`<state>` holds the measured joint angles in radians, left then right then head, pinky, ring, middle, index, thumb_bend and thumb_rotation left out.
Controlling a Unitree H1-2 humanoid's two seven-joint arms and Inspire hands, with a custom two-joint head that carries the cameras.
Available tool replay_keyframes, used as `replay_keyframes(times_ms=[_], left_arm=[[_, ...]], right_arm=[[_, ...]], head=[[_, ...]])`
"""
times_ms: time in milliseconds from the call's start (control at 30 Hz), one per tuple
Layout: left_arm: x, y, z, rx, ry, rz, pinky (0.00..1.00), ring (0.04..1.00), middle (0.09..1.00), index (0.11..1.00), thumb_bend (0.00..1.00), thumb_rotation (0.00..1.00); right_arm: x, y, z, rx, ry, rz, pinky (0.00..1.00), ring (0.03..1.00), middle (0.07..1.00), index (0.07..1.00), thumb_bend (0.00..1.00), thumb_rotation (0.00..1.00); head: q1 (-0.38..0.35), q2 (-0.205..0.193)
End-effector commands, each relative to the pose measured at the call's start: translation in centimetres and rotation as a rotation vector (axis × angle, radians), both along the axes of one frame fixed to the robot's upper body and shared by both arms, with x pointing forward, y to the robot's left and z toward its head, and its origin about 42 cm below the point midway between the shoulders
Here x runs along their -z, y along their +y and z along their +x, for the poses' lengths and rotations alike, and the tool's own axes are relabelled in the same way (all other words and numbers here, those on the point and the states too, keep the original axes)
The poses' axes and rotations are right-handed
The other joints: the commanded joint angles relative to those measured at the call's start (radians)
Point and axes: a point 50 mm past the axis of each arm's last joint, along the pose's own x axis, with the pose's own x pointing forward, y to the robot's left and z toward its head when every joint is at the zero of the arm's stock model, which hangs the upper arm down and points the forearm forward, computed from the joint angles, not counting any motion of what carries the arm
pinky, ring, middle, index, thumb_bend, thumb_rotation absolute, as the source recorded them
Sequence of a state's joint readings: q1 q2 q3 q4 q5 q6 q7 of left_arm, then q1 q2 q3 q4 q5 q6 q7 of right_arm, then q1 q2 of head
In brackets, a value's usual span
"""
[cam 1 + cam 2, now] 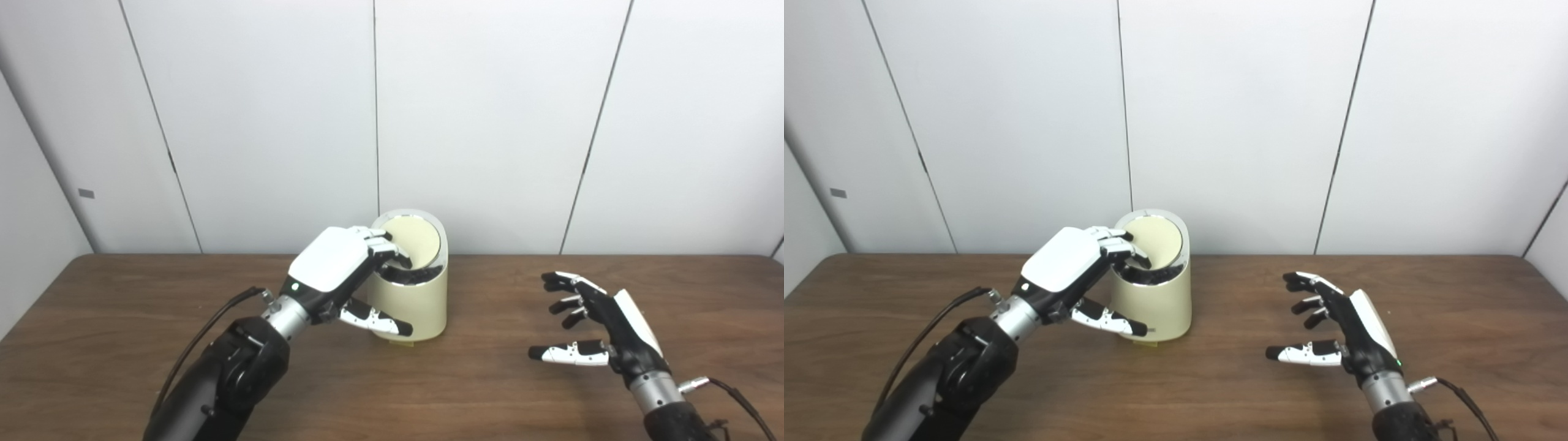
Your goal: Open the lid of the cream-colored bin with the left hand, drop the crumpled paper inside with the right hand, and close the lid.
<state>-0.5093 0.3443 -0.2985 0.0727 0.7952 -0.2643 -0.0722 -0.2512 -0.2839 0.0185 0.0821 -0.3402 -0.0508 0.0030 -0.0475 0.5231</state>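
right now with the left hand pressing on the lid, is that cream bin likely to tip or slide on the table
The bin looks like a light, thin-walled cylinder standing upright, so a sideways push would probably slide it on the smooth wooden table. It is taller than wide, so a push near the rim could tip it. The left hand has fingers on the tilted lid, which may steady it.

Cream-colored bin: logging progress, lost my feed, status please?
Left hand fingers pressing tilted lid of cream-colored cylindrical bin. Right hand open, empty. No crumpled paper visible.
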Motion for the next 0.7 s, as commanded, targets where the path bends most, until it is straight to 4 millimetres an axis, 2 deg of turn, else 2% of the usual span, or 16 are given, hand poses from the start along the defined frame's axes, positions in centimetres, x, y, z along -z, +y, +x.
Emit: replay_keyframes(times_ms=[0,67,133,200,267,367,533,667], left_arm=[[-2.1,0.5,0.4,0.02,-0.093,-0.119,0.79,0.849,0.746,0.75,0.8,0.47],[-1.9,0.9,0.4,0.023,-0.103,-0.205,0.77,0.845,0.752,0.755,0.8,0.46],[-1.5,1.4,0.3,0.016,-0.112,-0.296,0.67,0.802,0.787,0.789,0.8,0.44],[-1.0,1.9,0.3,-0.01,-0.104,-0.384,0.64,0.785,0.8,0.801,0.81,0.44],[-0.2,2.6,0.2,-0.047,-0.069,-0.495,0.65,0.799,0.82,0.813,0.82,0.42],[1.5,3.5,-0.1,-0.089,-0.01,-0.666,0.75,0.858,0.871,0.853,0.77,0.38],[4.2,4.6,-0.8,-0.14,0.134,-0.839,0.71,0.831,0.892,0.888,0.77,0.42],[6.5,5.1,-1.5,-0.192,0.282,-0.927,0.73,0.812,0.856,0.894,0.81,0.48]], right_arm=[[-1.8,0.2,0.6,-0.011,-0.085,0.005,0.48,0.626,0.757,0.762,0.8,0.14],[-1.7,0.2,0.6,-0.009,-0.084,0.005,0.48,0.625,0.755,0.762,0.8,0.14],[-1.7,0.2,0.5,-0.008,-0.081,0.008,0.49,0.63,0.76,0.763,0.8,0.14],[-1.7,0.2,0.5,-0.006,-0.08,0.007,0.48,0.629,0.759,0.763,0.8,0.14],[-1.7,0.1,0.5,-0.004,-0.078,0.006,0.49,0.63,0.762,0.762,0.8,0.14],[-1.7,0.0,0.5,-0.004,-0.081,0.003,0.48,0.628,0.758,0.761,0.8,0.15],[-1.7,-0.3,0.6,-0.004,-0.083,0.003,0.48,0.628,0.763,0.763,0.81,0.15],[-2.0,-0.3,0.6,-0.01,-0.095,0.003,0.5,0.636,0.769,0.77,0.8,0.16]], head=[[-0.001,0.001],[-0.001,0.001],[-0.001,0.001],[-0.001,0.001],[-0.001,0.003],[0.0,0.003],[0.0,0.004],[-0.002,0.006]])
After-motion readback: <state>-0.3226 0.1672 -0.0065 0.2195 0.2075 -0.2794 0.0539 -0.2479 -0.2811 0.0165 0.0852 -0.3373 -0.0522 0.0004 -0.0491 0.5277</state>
